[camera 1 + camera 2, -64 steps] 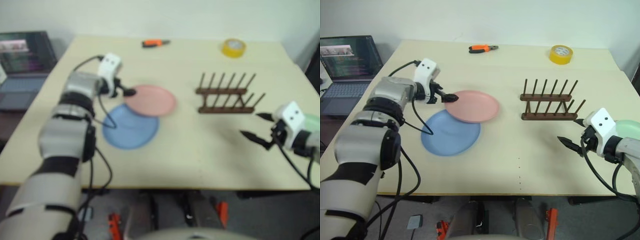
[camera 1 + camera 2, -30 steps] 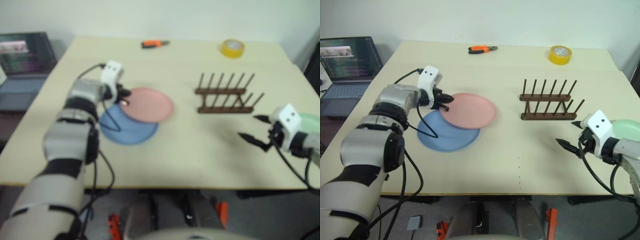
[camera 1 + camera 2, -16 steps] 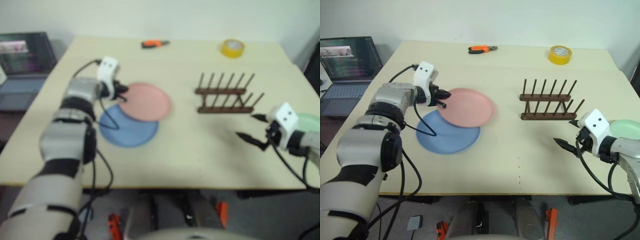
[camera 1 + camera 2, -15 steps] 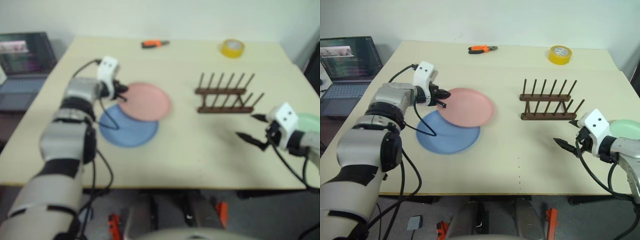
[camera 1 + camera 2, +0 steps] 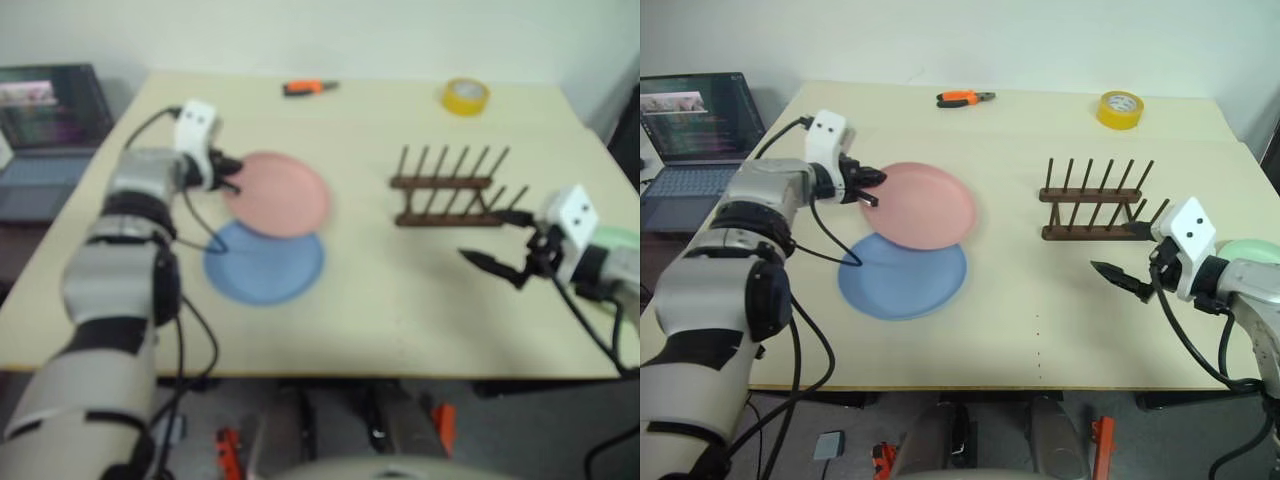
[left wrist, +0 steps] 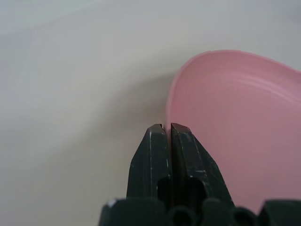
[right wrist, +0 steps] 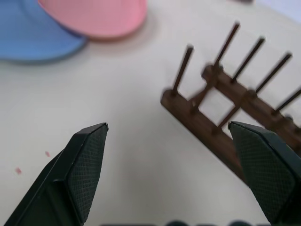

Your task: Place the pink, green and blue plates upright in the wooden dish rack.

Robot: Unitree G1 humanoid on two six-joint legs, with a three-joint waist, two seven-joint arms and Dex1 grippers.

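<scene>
A: What's on the bench point(image 5: 1040, 330)?

B: A smooth, pale cream top. Toward its left half lies the blue plate point(image 5: 902, 278), round, shallow and matte, flat on the surface. The pink plate point(image 5: 922, 204), same shape and finish, overlaps the blue one's far edge and is tipped, its left rim raised.

A: Raised by what?

B: The left gripper point(image 5: 872, 199). Its two black fingers are pressed together on that left rim, pinching the thin edge; the left wrist view shows the rim running into the seam between them.

A: And the rack?

B: The wooden dish rack point(image 5: 1097, 210) is dark brown, two rails with thin round upright pegs, bare. Its long axis runs parallel to the bench's far edge, in the right half.

A: The right gripper point(image 5: 1122, 263)?

B: Near the right edge, just in front of the rack, its textured fingers spread wide apart with nothing between them. The green plate point(image 5: 1248, 252) is a mint sliver at the right edge behind that arm.
</scene>
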